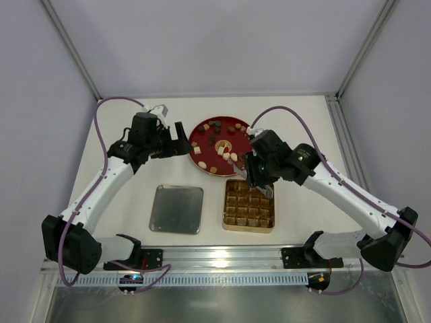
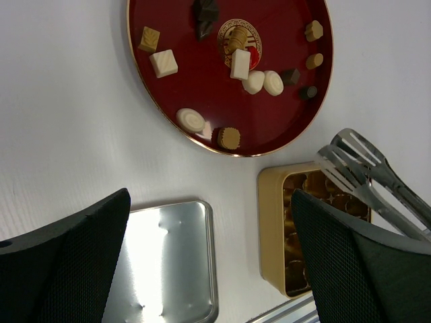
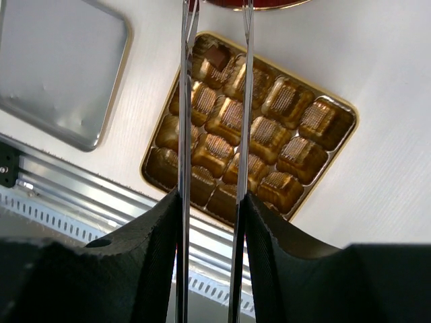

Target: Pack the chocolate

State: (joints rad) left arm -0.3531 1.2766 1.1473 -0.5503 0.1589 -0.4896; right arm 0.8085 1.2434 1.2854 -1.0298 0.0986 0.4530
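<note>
Since the chocolate [image 2: 231,138] comes as bite-size pieces, I judge it light and firm enough to keep its shape. It is probably easy to scuff or crack and slick on a glossy plate, so each piece is best taken low across two opposite sides with a gentle squeeze.

The right pincer [image 3: 212,202] is closed partway on a pair of metal tongs [image 3: 246,101]. Its pads press the tongs' two arms from outside, and the arms stand slightly apart. The left wrist view shows nothing caught between the tongs' tips. Those tips hang over the edge of the gridded tin [image 3: 296,151] nearest the plate. One dark piece [image 3: 217,55] lies in a corner cell there, and the other cells in view look empty.

Just beyond the tin sits the red plate [image 2: 202,87]. It carries many more pieces, tan, dark and cream-white, scattered loosely. To the tin's left a shallow silver tray [image 2: 168,256], probably the tin's lid, lies flat on the counter [image 1: 303,121].

The left pincer [image 2: 210,195] hovers above the counter near the plate's left edge, spread wide and holding nothing.
</note>
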